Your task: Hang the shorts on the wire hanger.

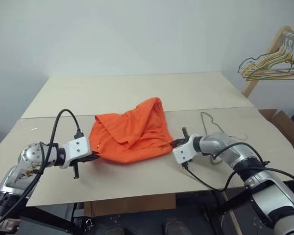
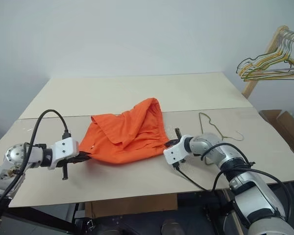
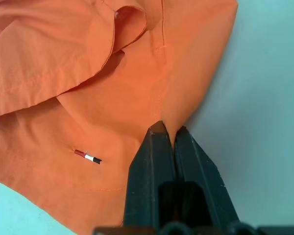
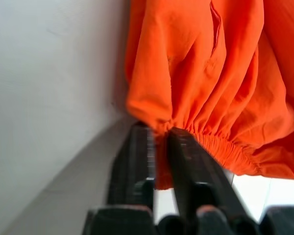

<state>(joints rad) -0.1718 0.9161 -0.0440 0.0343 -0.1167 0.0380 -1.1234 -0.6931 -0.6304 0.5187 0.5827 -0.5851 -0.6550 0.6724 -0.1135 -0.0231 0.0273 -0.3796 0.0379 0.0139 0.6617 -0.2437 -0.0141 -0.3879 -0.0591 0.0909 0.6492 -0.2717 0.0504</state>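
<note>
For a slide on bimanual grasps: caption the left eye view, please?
Both end effectors, left and right, pinch opposite edges of the orange shorts on the table; wire hanger lies nearby.

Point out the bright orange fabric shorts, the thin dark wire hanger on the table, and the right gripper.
bright orange fabric shorts [image 1: 132, 134], left eye view, middle of the bunched cloth.
thin dark wire hanger [image 2: 209, 122], right eye view, on the wire near its hook.
right gripper [image 4: 160, 139], right wrist view, between the fingertips at the waistband.
</note>
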